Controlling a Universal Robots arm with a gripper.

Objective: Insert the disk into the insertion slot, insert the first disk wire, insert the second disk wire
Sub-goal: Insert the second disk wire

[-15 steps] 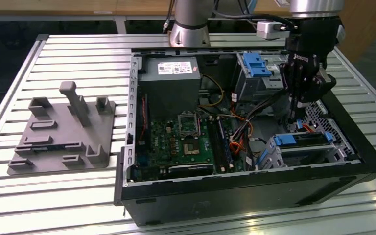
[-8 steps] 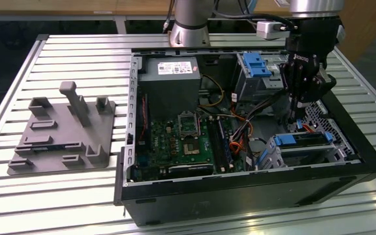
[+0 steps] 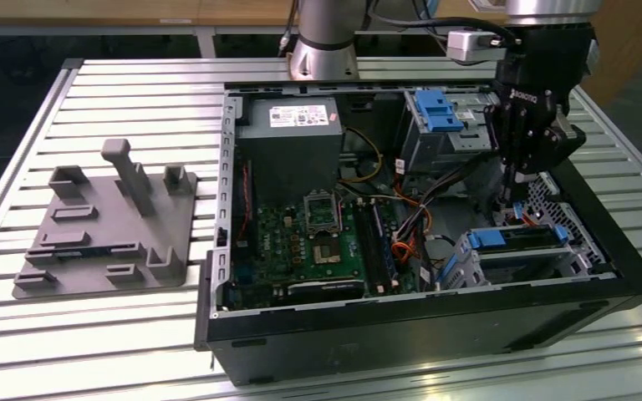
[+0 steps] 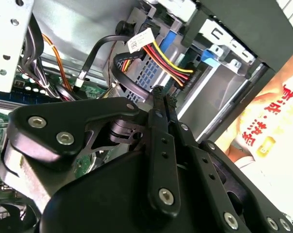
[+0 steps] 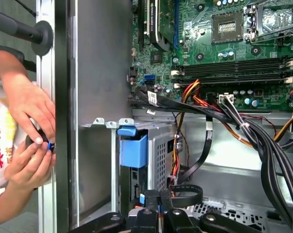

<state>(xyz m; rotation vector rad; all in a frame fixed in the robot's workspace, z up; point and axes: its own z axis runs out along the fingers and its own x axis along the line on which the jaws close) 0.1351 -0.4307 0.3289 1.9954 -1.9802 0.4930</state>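
Sitting on your slatted metal table [image 3: 131,326], the open computer case [image 3: 410,334] holds the disk [image 3: 518,238] already in the insertion slot [image 3: 488,267]; your gripper [image 3: 511,205] hangs just above, fingers [image 4: 158,121] pinched nearly together on a black cable, though contact is hard to confirm.

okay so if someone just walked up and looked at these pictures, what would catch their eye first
Probably the open computer case on the slatted metal table, its green motherboard exposed. Next, the black gripper reaching down inside the case at the exterior view's right, above the disk with its blue bracket, which sits in the insertion slot. In the first wrist view, a person's hands work just outside the case wall.
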